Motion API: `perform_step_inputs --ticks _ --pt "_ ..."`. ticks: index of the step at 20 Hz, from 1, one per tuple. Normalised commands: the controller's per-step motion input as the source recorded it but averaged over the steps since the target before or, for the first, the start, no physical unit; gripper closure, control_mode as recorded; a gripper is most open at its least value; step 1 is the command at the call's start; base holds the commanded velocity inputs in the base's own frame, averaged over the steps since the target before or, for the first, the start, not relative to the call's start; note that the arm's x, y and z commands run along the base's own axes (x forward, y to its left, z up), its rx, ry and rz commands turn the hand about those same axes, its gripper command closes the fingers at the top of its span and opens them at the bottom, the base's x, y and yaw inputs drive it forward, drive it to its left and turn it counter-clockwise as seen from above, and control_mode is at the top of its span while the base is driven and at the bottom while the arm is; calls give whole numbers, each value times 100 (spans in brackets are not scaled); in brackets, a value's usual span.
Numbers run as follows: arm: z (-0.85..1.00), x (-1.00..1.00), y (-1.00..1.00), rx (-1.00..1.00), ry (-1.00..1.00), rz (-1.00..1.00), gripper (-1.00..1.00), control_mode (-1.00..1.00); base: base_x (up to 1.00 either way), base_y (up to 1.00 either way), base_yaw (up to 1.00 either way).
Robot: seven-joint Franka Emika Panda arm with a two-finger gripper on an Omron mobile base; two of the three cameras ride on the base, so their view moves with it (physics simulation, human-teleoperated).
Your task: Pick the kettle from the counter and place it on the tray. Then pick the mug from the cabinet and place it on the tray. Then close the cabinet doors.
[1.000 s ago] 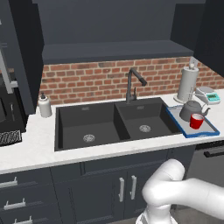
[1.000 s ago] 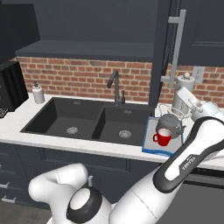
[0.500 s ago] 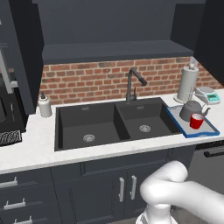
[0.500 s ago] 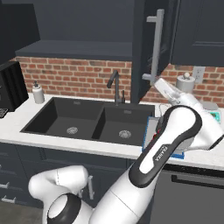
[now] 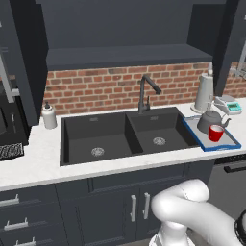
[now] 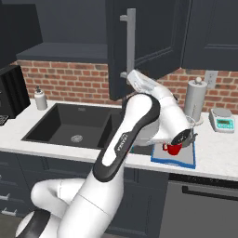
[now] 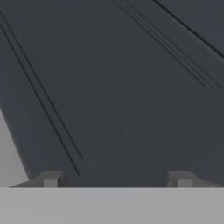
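Navy cabinet door point(image 7: 109, 78) before gripper point(image 7: 116, 179)

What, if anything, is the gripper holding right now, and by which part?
Nothing. The gripper is open and empty, its fingertips facing a navy cabinet door. The kettle and mug sit on the tray.

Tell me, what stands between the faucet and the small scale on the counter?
The paper-towel roll stands between faucet and scale, in the left base view.
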Motion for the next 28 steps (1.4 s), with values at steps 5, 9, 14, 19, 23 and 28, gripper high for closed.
perform_step_inputs --ticks 5,9,14,19,23,28 --pt "25 41 92 0 6 -15 -100 -100 0 0 0" --pt "33 65 60 0 16 -13 -100 -100 0 0 0" --pt "20 88 21 0 22 -3 -100 -100 0 0 0" --pt "3 95 2 0 21 0 -100 -100 0 0 0" --pt "0 93 0 2 15 0 -100 -100 0 0 0" --pt "-4 90 0 4 9 0 -100 -100 0 0 0"
